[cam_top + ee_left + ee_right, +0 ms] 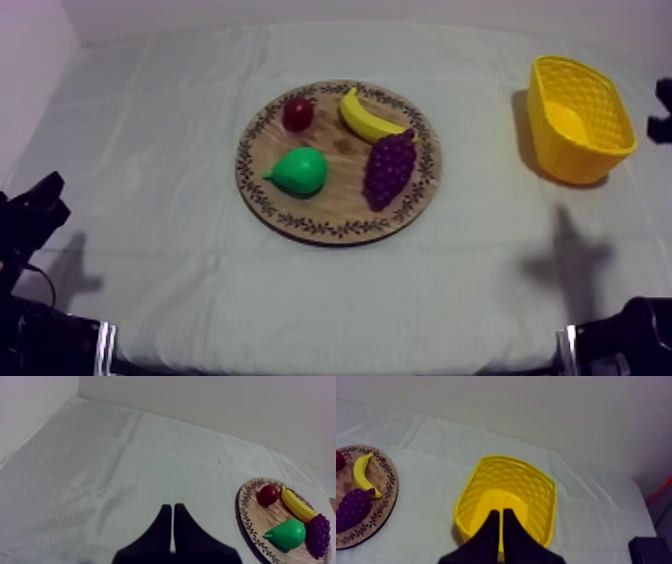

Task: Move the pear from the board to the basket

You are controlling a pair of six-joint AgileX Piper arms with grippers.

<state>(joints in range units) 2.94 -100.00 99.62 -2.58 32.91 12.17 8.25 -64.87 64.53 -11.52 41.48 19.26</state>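
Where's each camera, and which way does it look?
Top view: above the table, slanting down at the wooden board and yellow basket; black arm parts at lower corners.
Left wrist view: on the left arm, facing across the cloth; shut left pincer.
Right wrist view: on the right arm, facing the basket; shut right pincer.
Shared: all show the board.

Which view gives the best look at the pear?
The top view: the pear lies whole on the wooden board. The left wrist view shows it from the side, beside the grapes.
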